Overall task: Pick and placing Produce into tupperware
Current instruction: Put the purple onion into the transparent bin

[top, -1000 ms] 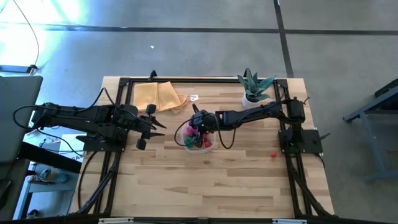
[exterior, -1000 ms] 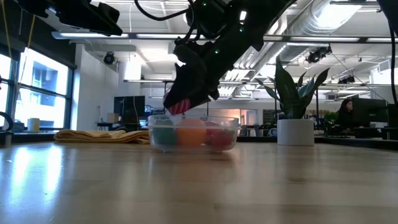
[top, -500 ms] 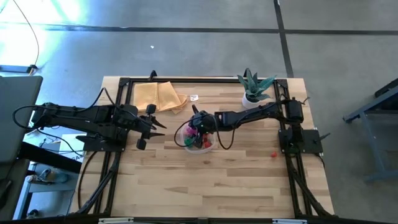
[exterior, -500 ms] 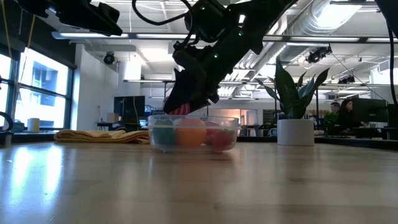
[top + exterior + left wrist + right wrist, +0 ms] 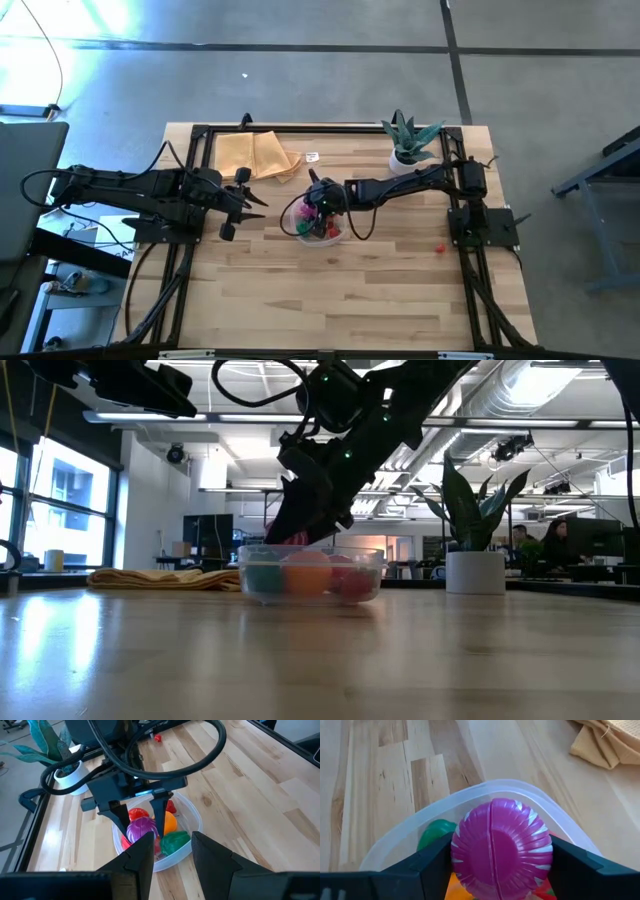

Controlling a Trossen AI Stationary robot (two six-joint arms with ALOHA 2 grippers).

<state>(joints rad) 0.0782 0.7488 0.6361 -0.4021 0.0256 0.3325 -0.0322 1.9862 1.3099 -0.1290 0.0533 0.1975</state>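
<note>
- We see the right gripper (image 5: 142, 822) poised over the tupperware (image 5: 318, 222) near the middle of the table (image 5: 330, 300), its two fingers set wide around a magenta ribbed piece (image 5: 501, 847) and touching it on both sides, so we read it as gripping that piece
- In the low view the magenta piece sits at about the height of the container's rim, above the toys already inside: an orange one (image 5: 307, 572), a green one (image 5: 175, 841) and red ones (image 5: 352, 579)
- The left gripper (image 5: 240, 203) waits well to the left of the container with its fingers partly open on nothing
- One small red piece (image 5: 439, 247) lies alone on the wood near the right arm's base, well apart from the container, so in our judgement the task is not finished
- Our worry is the release: the magenta piece is round and hangs near the wall on the cloth (image 5: 256, 154) side, so if let go there it could strike the rim or roll off the pile and out onto the table
- We also think the light plastic container could slide or tip if a finger catches its wall on the way up
- The potted plant (image 5: 407, 140) stands behind the arm, clear of the work
</note>
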